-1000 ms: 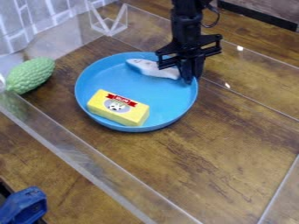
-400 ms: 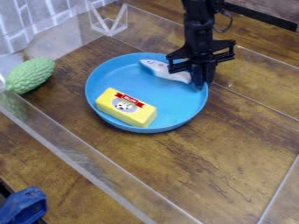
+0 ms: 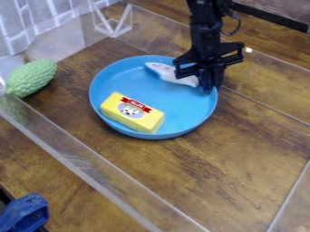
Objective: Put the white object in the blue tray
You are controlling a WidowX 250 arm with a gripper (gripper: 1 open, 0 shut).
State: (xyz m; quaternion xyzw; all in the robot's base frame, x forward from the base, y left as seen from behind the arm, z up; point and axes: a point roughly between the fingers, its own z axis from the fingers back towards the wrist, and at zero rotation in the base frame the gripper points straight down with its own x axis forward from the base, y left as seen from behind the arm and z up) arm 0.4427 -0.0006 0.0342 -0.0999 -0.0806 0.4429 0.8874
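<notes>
Wooden table (image 3: 242, 163) held tray (image 3: 121, 83); gripper (image 3: 206, 80) was clamped on white object (image 3: 164, 69), likely light, rigid, slick; grip near right end.

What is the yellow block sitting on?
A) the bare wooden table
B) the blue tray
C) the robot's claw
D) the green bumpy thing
B: the yellow block lies inside the blue tray, toward its near left side, apart from the green bumpy thing over on the table's left.
</notes>
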